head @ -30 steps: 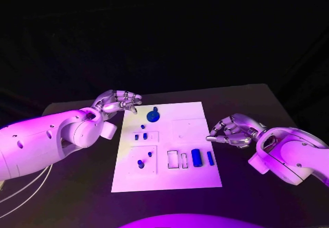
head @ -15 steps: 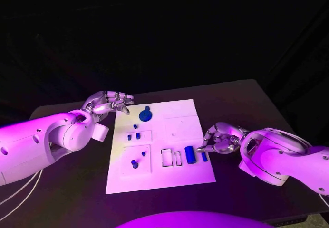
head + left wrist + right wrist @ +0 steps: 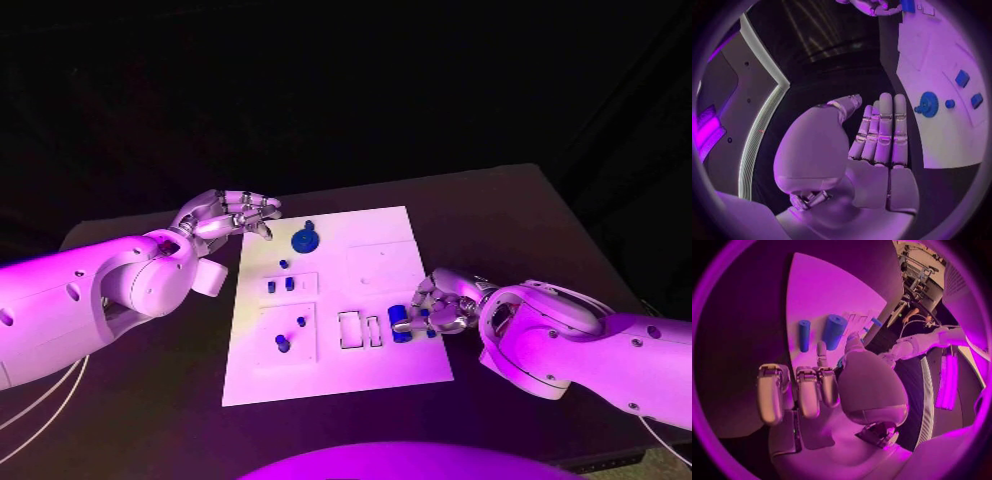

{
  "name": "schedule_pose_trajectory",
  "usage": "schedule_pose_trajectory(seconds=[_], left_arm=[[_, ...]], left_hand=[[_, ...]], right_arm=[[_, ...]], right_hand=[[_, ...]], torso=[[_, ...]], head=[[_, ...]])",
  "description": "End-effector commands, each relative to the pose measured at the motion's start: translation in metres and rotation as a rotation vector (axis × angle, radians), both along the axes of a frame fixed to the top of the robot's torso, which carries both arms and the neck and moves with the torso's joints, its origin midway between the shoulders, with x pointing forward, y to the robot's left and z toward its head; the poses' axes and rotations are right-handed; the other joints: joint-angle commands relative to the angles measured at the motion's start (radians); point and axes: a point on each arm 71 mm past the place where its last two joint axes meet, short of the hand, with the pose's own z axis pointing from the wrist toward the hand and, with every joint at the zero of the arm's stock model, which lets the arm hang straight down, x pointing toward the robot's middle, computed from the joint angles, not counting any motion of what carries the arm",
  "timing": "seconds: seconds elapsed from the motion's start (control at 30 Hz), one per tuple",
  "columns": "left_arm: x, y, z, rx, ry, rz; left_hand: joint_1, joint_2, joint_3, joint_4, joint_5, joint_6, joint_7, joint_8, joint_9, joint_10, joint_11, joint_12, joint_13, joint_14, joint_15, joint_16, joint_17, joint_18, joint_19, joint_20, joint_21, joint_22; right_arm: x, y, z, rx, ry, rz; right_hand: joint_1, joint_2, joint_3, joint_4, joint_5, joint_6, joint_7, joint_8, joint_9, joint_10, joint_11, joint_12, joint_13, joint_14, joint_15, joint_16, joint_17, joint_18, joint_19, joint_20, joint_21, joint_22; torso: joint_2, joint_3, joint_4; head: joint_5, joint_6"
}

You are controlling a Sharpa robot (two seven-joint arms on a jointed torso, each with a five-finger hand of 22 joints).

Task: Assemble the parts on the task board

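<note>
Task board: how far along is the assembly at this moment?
Early. Several small parts already stand in the board, beside a round part. The right robot hand is at the two loose cylinders near the board's right edge, holding nothing yet. The left robot hand hovers open off the far corner. Those cylinders remain.

The right hand (image 3: pixel 437 308) is sitting low over the near right edge of the task board (image 3: pixel 378 375), right by the big blue cylinder (image 3: pixel 400 324) and the thin blue bar (image 3: pixel 430 329), so that side is being blocked. The left hand (image 3: pixel 228 215) is hanging over the tabletop (image 3: pixel 505 215) at the board's far left corner, just beside the round blue part (image 3: pixel 304 240). Small blue pieces (image 3: pixel 280 286) are sticking up along the board's left side. The board's far right part and its near strip are lying open for a hand to pass.
</note>
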Motion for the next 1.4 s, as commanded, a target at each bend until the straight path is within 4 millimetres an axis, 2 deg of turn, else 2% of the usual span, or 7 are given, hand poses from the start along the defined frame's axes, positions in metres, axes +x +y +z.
schedule_pose_trajectory(seconds=[0.03, 0.17, 0.6, 0.73, 0.9, 1.03, 1.4], left_arm=[[-0.001, -0.004, 0.001, -0.027, 0.002, -0.031], [-0.002, -0.004, 0.0, -0.054, 0.025, -0.031], [-0.004, -0.008, -0.001, -0.119, 0.079, -0.048], [-0.005, -0.01, -0.001, -0.124, 0.084, -0.059], [-0.004, -0.01, -0.001, -0.123, 0.086, -0.059], [-0.004, -0.009, -0.001, -0.121, 0.085, -0.058], [-0.004, -0.01, -0.001, -0.117, 0.082, -0.067]], left_hand=[[-0.009, -0.003, 0.0, 0.006, 0.0, -0.006, 0.001, -0.003, -0.001, -0.008, -0.002, 0.007, 0.002, 0.002, 0.002, 0.005, 0.002, 0.013, 0.006, -0.001, -0.007, -0.002], [-0.016, -0.005, -0.005, 0.013, -0.002, -0.007, 0.002, -0.002, -0.001, -0.009, -0.001, 0.008, 0.002, -0.001, 0.003, 0.006, 0.003, 0.013, 0.007, 0.0, -0.012, -0.005], [-0.036, -0.004, -0.024, 0.042, -0.003, -0.009, -0.002, 0.003, 0.001, -0.013, -0.003, 0.015, 0.004, -0.006, 0.004, 0.012, 0.012, 0.013, 0.015, 0.002, -0.035, -0.022], [-0.038, -0.005, -0.026, 0.045, -0.003, -0.012, -0.001, 0.003, 0.001, -0.016, -0.002, 0.015, 0.004, -0.008, 0.005, 0.012, 0.013, 0.013, 0.016, 0.003, -0.038, -0.024], [-0.037, -0.005, -0.027, 0.046, -0.003, -0.013, 0.0, 0.002, 0.001, -0.017, -0.001, 0.014, 0.004, -0.008, 0.005, 0.012, 0.013, 0.013, 0.016, 0.003, -0.039, -0.025], [-0.036, -0.005, -0.027, 0.045, -0.002, -0.014, -0.001, 0.002, 0.001, -0.018, -0.001, 0.015, 0.004, -0.009, 0.005, 0.012, 0.013, 0.013, 0.017, 0.003, -0.04, -0.026], [-0.026, -0.005, -0.026, 0.041, -0.001, -0.016, -0.002, 0.003, 0.001, -0.019, -0.002, 0.016, 0.004, -0.011, 0.004, 0.013, 0.015, 0.013, 0.019, 0.003, -0.044, -0.029]], right_arm=[[0.001, 0.001, -0.002, -0.04, -0.014, -0.001], [0.001, 0.004, -0.007, -0.058, 0.002, 0.008], [0.003, 0.014, -0.019, -0.221, -0.018, 0.102], [0.003, 0.015, -0.02, -0.243, -0.028, 0.111], [0.003, 0.016, -0.018, -0.235, -0.053, 0.1], [0.002, 0.017, -0.016, -0.207, -0.06, 0.085], [0.0, 0.022, -0.013, -0.06, -0.016, 0.014]], right_hand=[[-0.04, -0.013, -0.018, 0.002, -0.004, 0.005, -0.001, 0.01, 0.006, 0.057, 0.001, -0.007, 0.189, 0.104, -0.004, 0.003, 0.263, -0.007, 0.09, -0.003, 0.005, 0.243], [-0.11, -0.032, -0.014, 0.004, 0.0, 0.005, -0.004, 0.02, 0.019, 0.053, -0.001, -0.013, 0.184, 0.104, -0.006, 0.003, 0.263, -0.007, 0.09, -0.005, 0.006, 0.243], [-0.129, -0.051, -0.005, 0.004, 0.002, 0.019, -0.011, 0.038, 0.035, 0.049, -0.007, -0.019, 0.18, 0.104, -0.01, 0.003, 0.263, -0.008, 0.091, -0.007, 0.016, 0.245], [-0.071, -0.04, 0.01, 0.001, -0.002, 0.029, -0.018, 0.057, 0.051, 0.045, -0.013, -0.027, 0.175, 0.104, -0.016, 0.003, 0.263, -0.006, 0.088, -0.011, 0.005, 0.243], [0.083, 0.004, 0.074, -0.016, -0.003, 0.024, -0.024, 0.071, 0.067, 0.048, -0.019, -0.027, 0.181, 0.104, -0.022, 0.003, 0.263, -0.007, 0.089, -0.017, 0.011, 0.244], [0.158, -0.022, 0.181, -0.01, -0.003, 0.031, -0.027, 0.068, 0.067, 0.05, -0.023, -0.028, 0.183, 0.104, -0.025, 0.003, 0.263, -0.008, 0.089, -0.02, 0.015, 0.245], [0.163, -0.036, 0.213, -0.005, -0.004, 0.046, -0.031, 0.072, 0.069, 0.048, -0.026, -0.033, 0.181, 0.104, -0.028, 0.003, 0.263, -0.01, 0.092, -0.022, 0.029, 0.248]], torso=[[0.0, 0.0005, -0.0016], [0.001, 0.0008, -0.0014], [0.003, -0.0021, -0.0006], [0.001, -0.0018, -0.0004], [0.001, -0.0002, -0.0004], [0.001, -0.0002, 0.0002], [0.003, 0.0001, -0.0006]], head=[[0.002, -0.001], [0.003, -0.003], [0.006, -0.002], [0.007, 0.001], [0.012, 0.002], [0.014, 0.001], [0.019, 0.004]])
